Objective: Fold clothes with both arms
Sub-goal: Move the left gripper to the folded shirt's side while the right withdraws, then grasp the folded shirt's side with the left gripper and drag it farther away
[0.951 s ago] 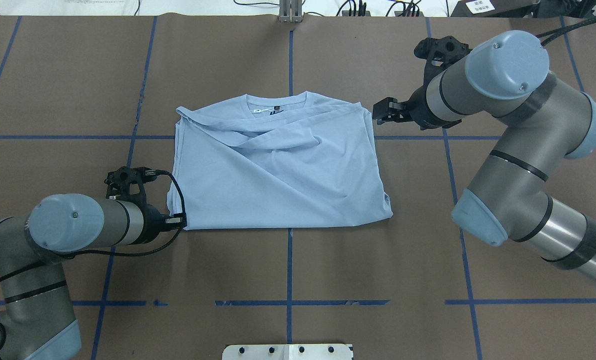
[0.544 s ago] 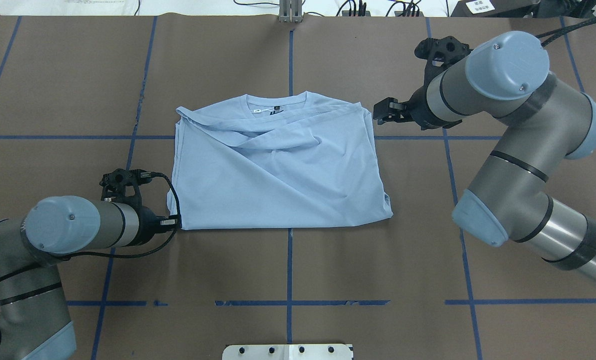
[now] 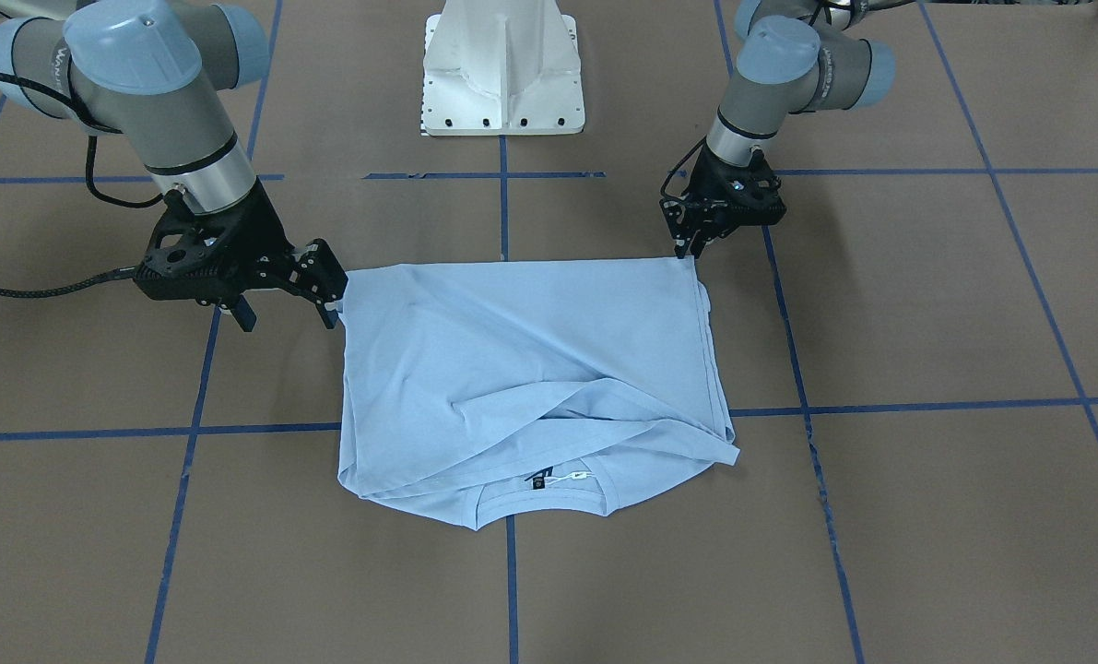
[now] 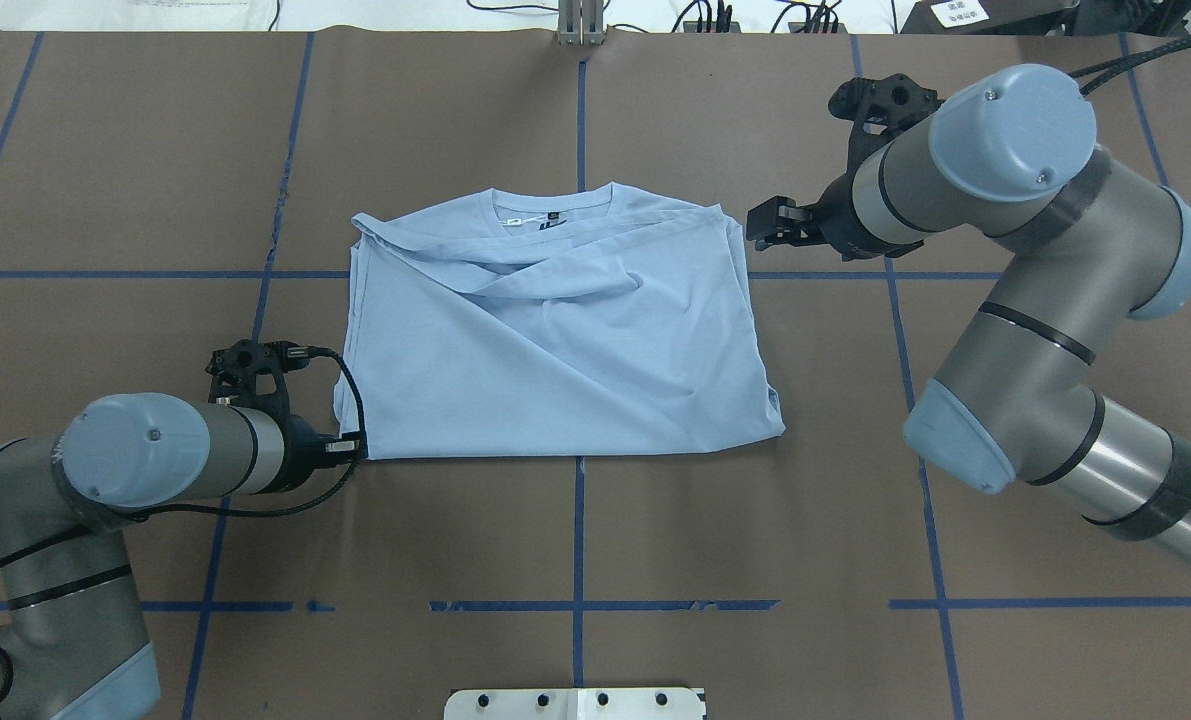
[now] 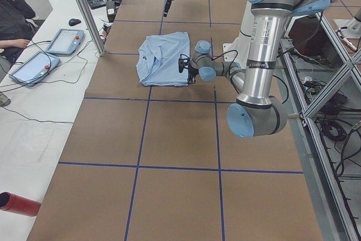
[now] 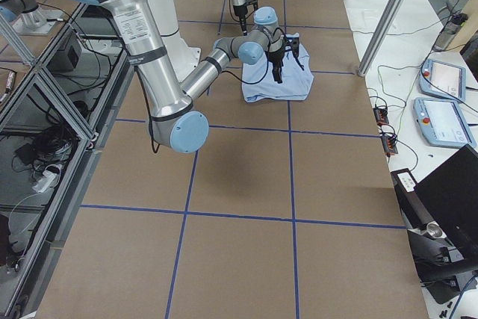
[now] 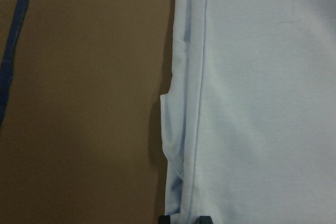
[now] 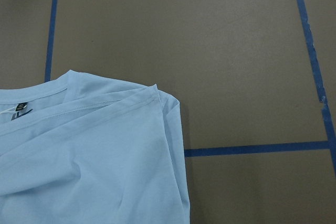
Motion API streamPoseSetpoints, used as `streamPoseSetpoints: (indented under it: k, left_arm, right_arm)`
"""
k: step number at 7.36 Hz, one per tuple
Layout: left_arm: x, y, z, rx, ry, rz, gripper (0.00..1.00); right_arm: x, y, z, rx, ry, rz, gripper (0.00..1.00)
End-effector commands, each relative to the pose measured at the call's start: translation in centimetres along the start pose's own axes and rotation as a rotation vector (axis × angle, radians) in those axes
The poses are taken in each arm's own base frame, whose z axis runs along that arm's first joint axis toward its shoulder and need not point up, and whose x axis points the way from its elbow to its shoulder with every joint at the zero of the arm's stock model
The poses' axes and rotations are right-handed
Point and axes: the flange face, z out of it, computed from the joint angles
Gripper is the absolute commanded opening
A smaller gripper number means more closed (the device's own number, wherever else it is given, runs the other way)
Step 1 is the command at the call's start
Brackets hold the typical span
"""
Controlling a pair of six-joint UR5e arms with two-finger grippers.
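Plainly, the left gripper point(image 3: 689, 251) is hard to read. In the overhead view its fingers are hidden under its own wrist, and the left wrist view cuts off all but two fingertips point(image 7: 165, 219) at the bottom edge. These stand close together with the side edge of the light blue T-shirt point(image 4: 555, 350) running between them, so the pincer looks part open around the cloth at the hem corner nearest the robot's left.

The right gripper point(image 3: 289, 314) has its jaws wide apart and holds nothing. It hangs beside the shirt's right edge, apart from the cloth. The overhead view sets it by the collar end and the front view by the hem end, so its exact spot cannot be told. None of its fingers show in the right wrist view.

The shirt lies at the middle of the brown table point(image 4: 155, 150), folded to a rough rectangle. Its collar points away from the robot, and a band of cloth crosses below the dark neck label point(image 4: 552, 216).

Counted: one T-shirt, two grippers, and two arms, the left arm point(image 4: 135, 460) and the right arm point(image 4: 1005, 140), both cut by the frame. There is also one white pedestal point(image 3: 502, 65).
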Motion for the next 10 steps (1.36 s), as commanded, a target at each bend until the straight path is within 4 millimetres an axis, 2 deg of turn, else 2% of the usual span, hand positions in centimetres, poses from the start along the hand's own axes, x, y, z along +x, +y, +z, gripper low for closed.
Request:
streamPoseSetpoints:
  k: [1, 2, 3, 4, 5, 6, 7, 8, 9, 10]
  left_arm:
    - [0.1, 0.1, 0.2, -0.002, -0.001, 0.001, 0.29]
    - [0.0, 0.1, 0.5, -0.003, -0.006, 0.001, 0.19]
    - [-0.1, 0.1, 0.7, -0.002, -0.010, 0.000, 0.00]
    - [-0.2, 0.0, 0.6, -0.001, -0.011, 0.001, 0.00]
    - [-0.3, -0.9, 0.0, 0.015, -0.005, 0.006, 0.00]
    - [-1.5, -2.9, -0.6, 0.045, -0.018, 0.035, 0.00]
    - [-2.9, -5.7, -1.0, 0.085, -0.043, 0.087, 0.00]
    - [-5.6, -9.5, -0.8, 0.126, -0.097, 0.131, 0.00]
    - [-8.7, -14.0, -0.3, 0.164, -0.159, 0.184, 0.00]
    - [-9.5, -20.0, 0.3, 0.209, -0.209, 0.220, 0.00]
  right_arm:
    - [0.1, -0.1, 0.0, 0.000, 0.001, 0.000, 1.00]
    - [0.1, -0.1, 0.0, 0.000, 0.001, 0.000, 1.00]
    - [0.1, -0.1, 0.0, 0.000, 0.001, 0.000, 1.00]
    - [0.0, -0.1, 0.0, 0.001, 0.000, -0.001, 1.00]
    - [0.0, 0.0, 0.1, -0.001, 0.001, -0.003, 1.00]
    - [0.0, 0.0, 0.2, -0.001, 0.003, -0.004, 1.00]
    - [0.0, -0.1, 0.2, -0.001, 0.003, -0.007, 1.00]
    - [0.0, -0.2, 0.2, 0.000, 0.003, -0.009, 1.00]
    - [-0.1, -0.1, 0.2, -0.001, 0.003, -0.010, 1.00]
    - [-0.1, -0.2, 0.1, 0.000, 0.003, -0.007, 1.00]
